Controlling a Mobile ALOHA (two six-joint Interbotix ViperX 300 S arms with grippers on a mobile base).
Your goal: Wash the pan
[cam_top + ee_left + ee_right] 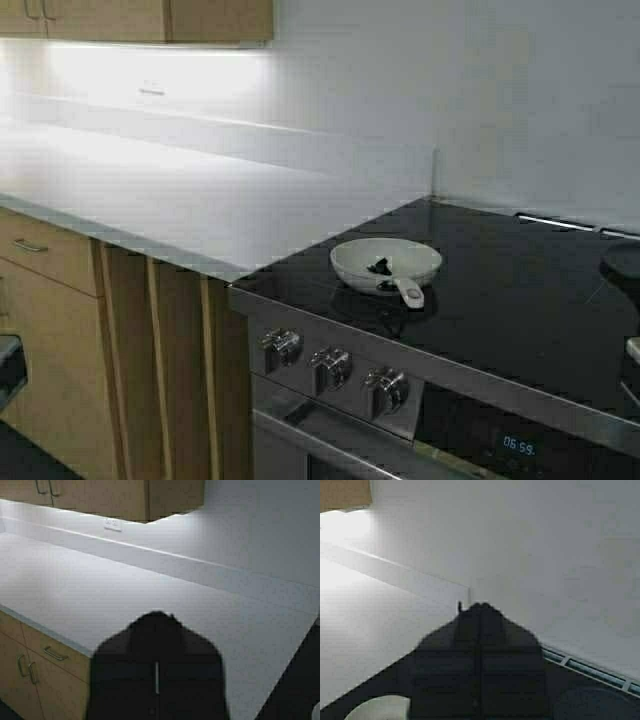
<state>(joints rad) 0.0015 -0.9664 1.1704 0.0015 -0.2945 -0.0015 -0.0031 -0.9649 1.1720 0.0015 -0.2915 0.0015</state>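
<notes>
The pan (pixel 385 262) is cream-white with dark residue inside. It sits on the black glass cooktop (pixel 500 290) near the front left, its short handle pointing toward the front edge. Neither arm shows in the high view. My left gripper (pixel 157 615) is shut and empty, held above the white countertop (pixel 100 595), left of the stove. My right gripper (pixel 480 605) is shut and empty, raised in front of the cooktop, pointing toward the back wall. The pan's rim (pixel 375 707) shows below it.
A black pot (pixel 625 262) stands at the cooktop's right edge. Three knobs (pixel 330 368) line the stove front above the oven. The white countertop (pixel 200 190) stretches left, with wooden drawers (pixel 50 250) below and wooden cabinets (pixel 150 20) above. A white wall stands behind.
</notes>
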